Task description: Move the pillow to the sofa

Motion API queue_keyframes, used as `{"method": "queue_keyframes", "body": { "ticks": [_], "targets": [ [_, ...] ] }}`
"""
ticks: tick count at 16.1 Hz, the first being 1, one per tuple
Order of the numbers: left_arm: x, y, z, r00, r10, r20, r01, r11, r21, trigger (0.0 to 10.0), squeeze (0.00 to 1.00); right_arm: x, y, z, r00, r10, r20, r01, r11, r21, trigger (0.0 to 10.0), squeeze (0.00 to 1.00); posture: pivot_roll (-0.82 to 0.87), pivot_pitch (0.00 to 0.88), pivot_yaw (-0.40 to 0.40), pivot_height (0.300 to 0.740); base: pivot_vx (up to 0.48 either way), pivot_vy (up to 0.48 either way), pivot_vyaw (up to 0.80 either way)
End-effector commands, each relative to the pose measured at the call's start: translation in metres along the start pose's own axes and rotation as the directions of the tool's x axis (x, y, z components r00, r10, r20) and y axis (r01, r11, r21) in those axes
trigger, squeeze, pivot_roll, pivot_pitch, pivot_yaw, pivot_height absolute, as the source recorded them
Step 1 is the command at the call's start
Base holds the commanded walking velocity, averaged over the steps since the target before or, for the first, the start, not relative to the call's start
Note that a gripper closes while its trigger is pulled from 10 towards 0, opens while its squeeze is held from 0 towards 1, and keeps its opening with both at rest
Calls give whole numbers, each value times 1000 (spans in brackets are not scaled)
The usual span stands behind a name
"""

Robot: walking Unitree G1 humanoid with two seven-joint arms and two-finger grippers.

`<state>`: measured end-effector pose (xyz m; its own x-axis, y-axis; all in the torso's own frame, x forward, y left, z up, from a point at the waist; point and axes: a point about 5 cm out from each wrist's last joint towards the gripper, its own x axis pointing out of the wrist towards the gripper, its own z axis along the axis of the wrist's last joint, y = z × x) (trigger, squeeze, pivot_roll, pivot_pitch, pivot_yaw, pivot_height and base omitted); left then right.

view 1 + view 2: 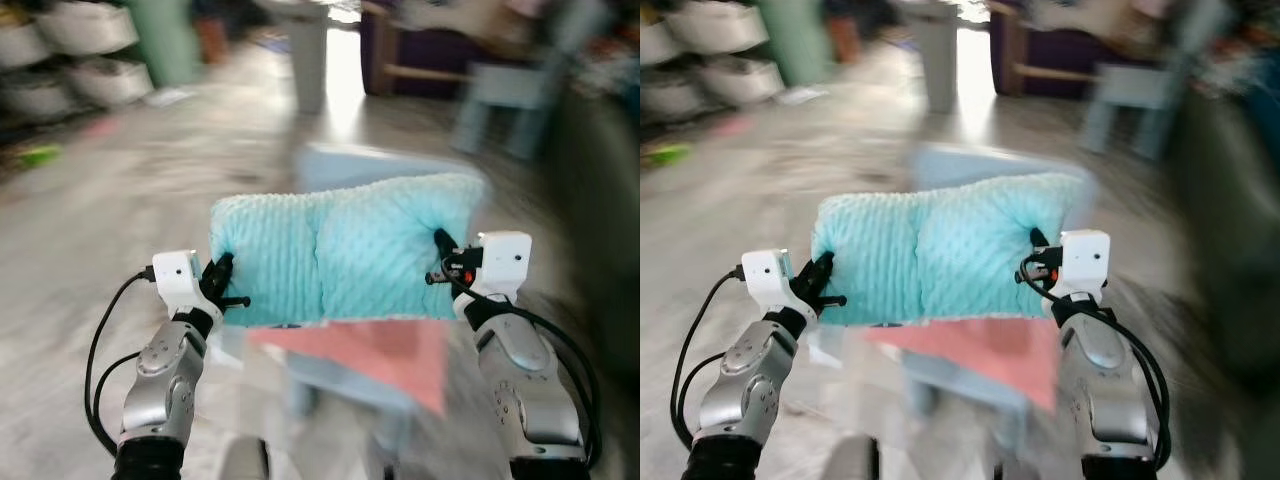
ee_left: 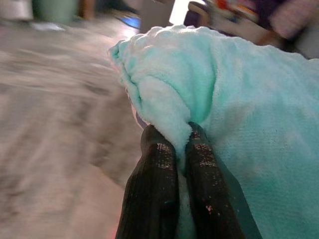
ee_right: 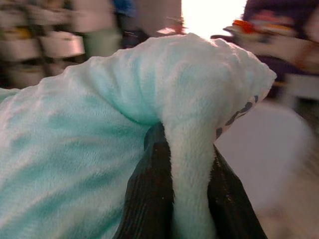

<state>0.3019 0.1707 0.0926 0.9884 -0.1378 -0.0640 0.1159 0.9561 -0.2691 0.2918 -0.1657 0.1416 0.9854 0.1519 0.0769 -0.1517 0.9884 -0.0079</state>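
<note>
The mint-green pillow [image 1: 345,250] hangs in the air between both arms, above a blurred red sheet [image 1: 380,355] and the floor [image 1: 120,180]. The left hand [image 2: 175,149] pinches its left edge; the right hand [image 3: 188,149] is clamped on a fold at its right edge.

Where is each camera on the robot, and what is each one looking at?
Left eye view: on the head, looking forward and down at the turquoise pillow; both silver arms show, left hand and right hand on its ends.
Right eye view: the head's other eye, same blurred scene.
Left wrist view: along the left hand's black fingers, pinching a pillow corner.
Right wrist view: along the right hand's fingers, pinching the other end.
All share the pillow.
</note>
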Motion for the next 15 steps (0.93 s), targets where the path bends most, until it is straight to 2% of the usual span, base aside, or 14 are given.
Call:
{"method": "queue_keyframes", "body": {
  "ticks": [1,3,5,9,12,13,14,15],
  "targets": [
    [0,1,4,1000,-2,9,2,1000,17,10000,0,1,3,12,999,7,50,-6,1000,-5,10000,0,-148,0,48,740,0,0,0],
    [1,1,1,1000,-1,-15,1,1000,16,10000,0,1,3,14,998,5,55,-5,1000,-4,10000,0,-148,0,48,740,0,0,0],
    [2,0,-4,999,2,-48,1,999,49,10000,0,2,3,16,998,6,61,-5,1000,-5,10000,0,-148,0,44,740,0,0,0],
    [1,-3,-6,998,-9,-54,14,997,78,10000,0,3,3,19,998,7,70,-6,1000,-7,10000,0,-149,0,42,740,0,0,0],
    [3,-3,-3,999,2,-41,1,998,66,10000,0,3,3,20,997,10,71,-10,1000,-6,10000,0,-145,0,37,740,0,0,0],
    [4,-4,-3,999,-7,-45,8,999,40,10000,0,2,3,21,997,12,72,-11,1000,-6,10000,0,-145,0,36,740,0,0,0],
    [4,-2,-4,996,55,-75,-50,996,73,10000,0,3,3,20,997,12,71,-12,1000,-5,10000,0,-143,0,35,740,0,0,0],
    [4,-1,-4,993,72,-90,-63,993,99,10000,0,3,3,21,997,12,70,-12,1000,-4,10000,0,-143,0,35,740,0,0,0]
  ]
}}
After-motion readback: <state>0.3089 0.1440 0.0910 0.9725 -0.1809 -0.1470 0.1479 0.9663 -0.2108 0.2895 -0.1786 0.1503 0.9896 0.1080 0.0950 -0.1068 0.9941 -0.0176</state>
